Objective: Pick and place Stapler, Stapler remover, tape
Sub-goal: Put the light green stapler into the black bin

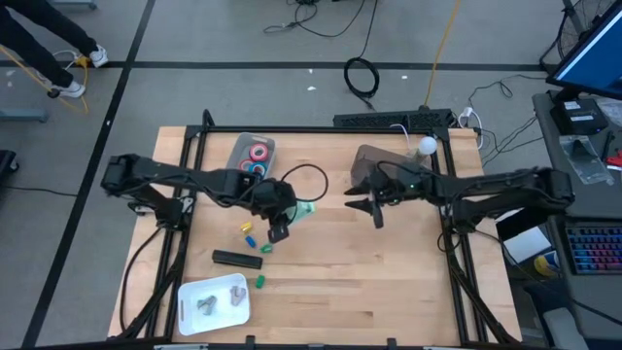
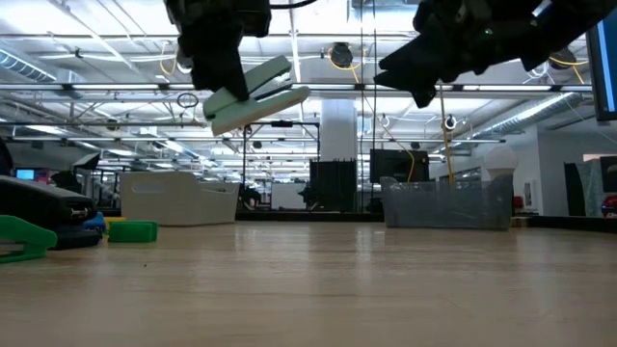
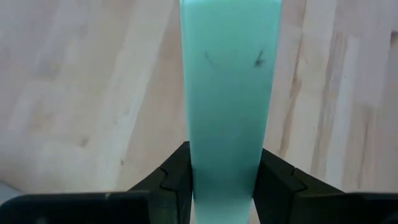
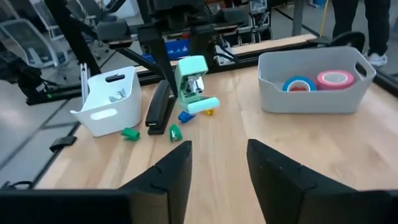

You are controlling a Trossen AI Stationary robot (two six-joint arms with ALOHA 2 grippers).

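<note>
Stapler [image 1: 303, 208], mint green, pinched in my left tool [image 1: 280, 226] and lifted clear of the desk [image 1: 389, 282] near its middle. Right tool [image 1: 375, 208] hovers over the desk, fingers spread, nothing between them. Tape rolls [image 1: 258, 156] sit in the grey bin [image 1: 237, 154]. Black stapler [image 1: 237, 258] lies on the desk beside the white bin [image 1: 190, 297].

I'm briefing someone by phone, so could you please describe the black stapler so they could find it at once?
On the wooden table, look near the white basket. The black stapler lies flat just beyond it, long and dark among small coloured bits, unlike the mint-green stapler held up by the left gripper.
</note>
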